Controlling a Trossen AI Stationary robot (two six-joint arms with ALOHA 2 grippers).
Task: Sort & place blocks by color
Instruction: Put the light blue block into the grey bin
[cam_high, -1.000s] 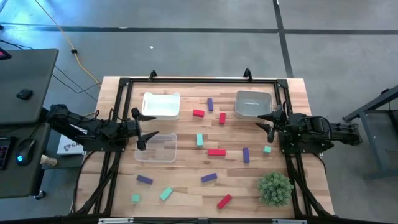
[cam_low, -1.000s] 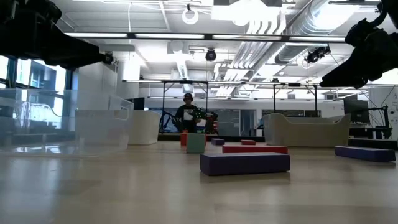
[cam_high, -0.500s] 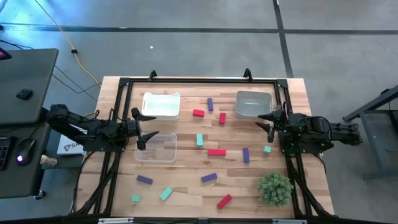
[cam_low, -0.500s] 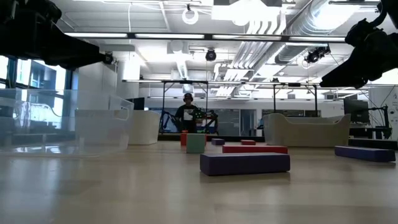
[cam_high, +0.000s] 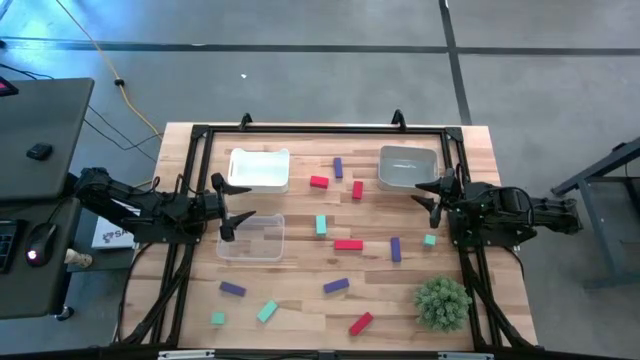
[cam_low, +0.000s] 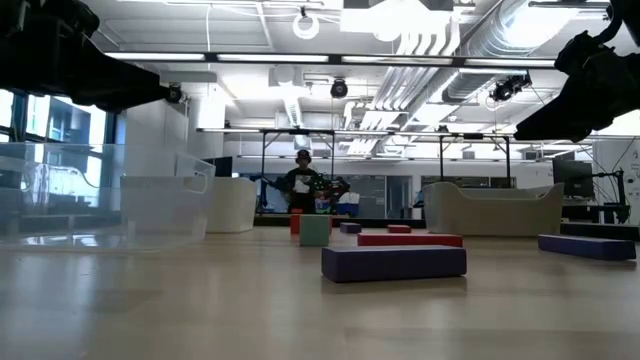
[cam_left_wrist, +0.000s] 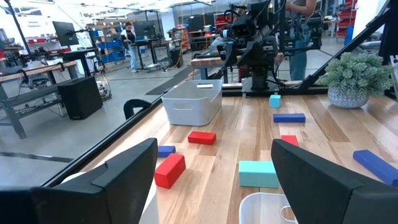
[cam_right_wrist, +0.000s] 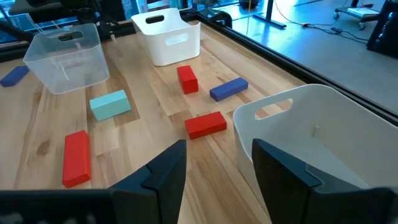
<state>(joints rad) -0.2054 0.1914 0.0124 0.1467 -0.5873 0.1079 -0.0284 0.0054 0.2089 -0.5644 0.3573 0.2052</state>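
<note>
Both grippers hang open and empty at the table's sides. The blocks (cam_high: 348, 244) lie scattered between the left gripper (cam_high: 231, 212) and the right gripper (cam_high: 428, 201), touching neither.

I can't read any text from here. A white label (cam_high: 117, 236) beside the table's left edge carries dark lettering, but I can't make it out.

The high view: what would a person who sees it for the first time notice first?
Small red, purple and teal blocks lie scattered over the wooden table, such as a red bar at its middle. Three bins stand on the table: a white one, a clear one and a grey one. The left claw and the right claw hang open, and a bushy green plant sits at the near right.
</note>
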